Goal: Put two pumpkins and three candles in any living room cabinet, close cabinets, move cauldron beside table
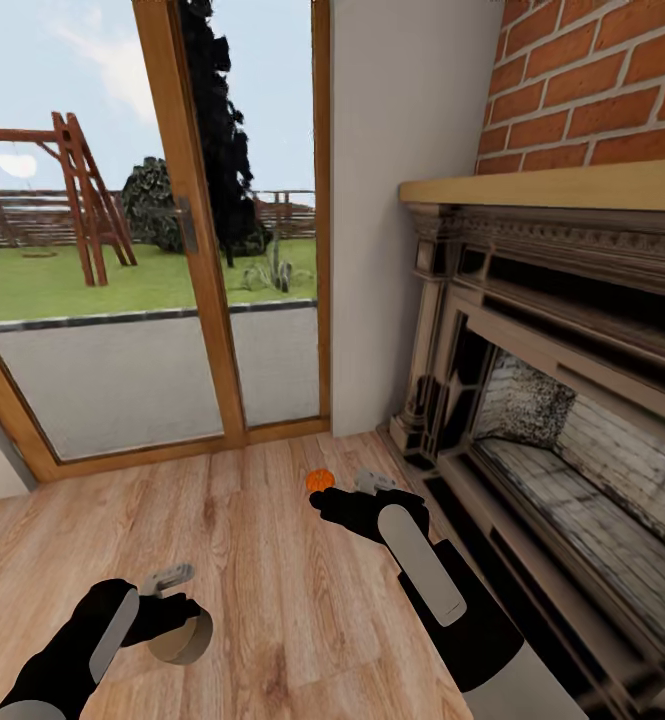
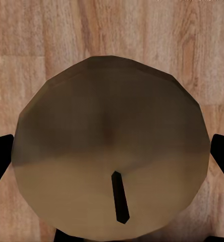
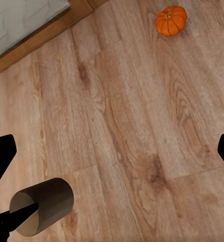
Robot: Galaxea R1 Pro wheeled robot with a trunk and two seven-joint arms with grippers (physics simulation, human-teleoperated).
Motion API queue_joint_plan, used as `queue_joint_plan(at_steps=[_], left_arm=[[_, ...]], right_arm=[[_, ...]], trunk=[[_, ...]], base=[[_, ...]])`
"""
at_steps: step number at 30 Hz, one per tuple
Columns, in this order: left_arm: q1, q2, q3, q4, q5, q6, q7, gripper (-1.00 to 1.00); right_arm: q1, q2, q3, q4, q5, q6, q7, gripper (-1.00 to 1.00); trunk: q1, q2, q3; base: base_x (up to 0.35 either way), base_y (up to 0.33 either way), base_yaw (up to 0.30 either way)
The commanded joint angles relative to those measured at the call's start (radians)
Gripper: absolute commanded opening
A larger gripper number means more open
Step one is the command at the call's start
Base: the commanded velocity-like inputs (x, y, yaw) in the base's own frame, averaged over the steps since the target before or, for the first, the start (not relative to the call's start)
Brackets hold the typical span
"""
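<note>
A dark carved fireplace (image 1: pixel 572 400) under a brick wall (image 1: pixel 592 80) fills the right of the head view; a wood-framed glass door (image 1: pixel 152 230) takes the upper left. One small orange ribbed pumpkin (image 1: pixel 320 481) sits on the plank floor (image 1: pixel 272 560) at mid-frame, just beside the right gripper (image 1: pixel 357 490), whose dark fingers (image 3: pixel 1 156) stand wide apart. At lower left, the left gripper (image 1: pixel 177 600) is closed around one stubby grey-tan candle (image 1: pixel 182 638), round-faced with a dark wick (image 2: pixel 119 196).
</note>
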Motion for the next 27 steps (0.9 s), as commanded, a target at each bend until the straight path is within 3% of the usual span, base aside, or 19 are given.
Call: queue_joint_plan(at_steps=[1,20,27], left_arm=[[0.0,0.0,0.0,0.0,0.0,0.0,0.0,-1.0],[0.001,0.0,-0.001,0.001,0.0,0.005,0.001,-1.0],[0.001,0.001,-0.003,0.003,-0.001,0.008,0.003,-1.0]], right_arm=[[0.0,0.0,0.0,0.0,0.0,0.0,0.0,1.0],[0.0,-0.001,-0.001,0.013,0.002,0.001,0.0,1.0],[-0.001,0.0,-0.016,0.119,0.003,0.004,-0.002,1.0]], trunk=[[-0.004,0.007,0.003],[-0.077,0.14,0.063],[-0.104,0.189,0.085]], base=[[0.0,0.0,0.0],[0.0,0.0,0.0],[0.0,0.0,0.0]])
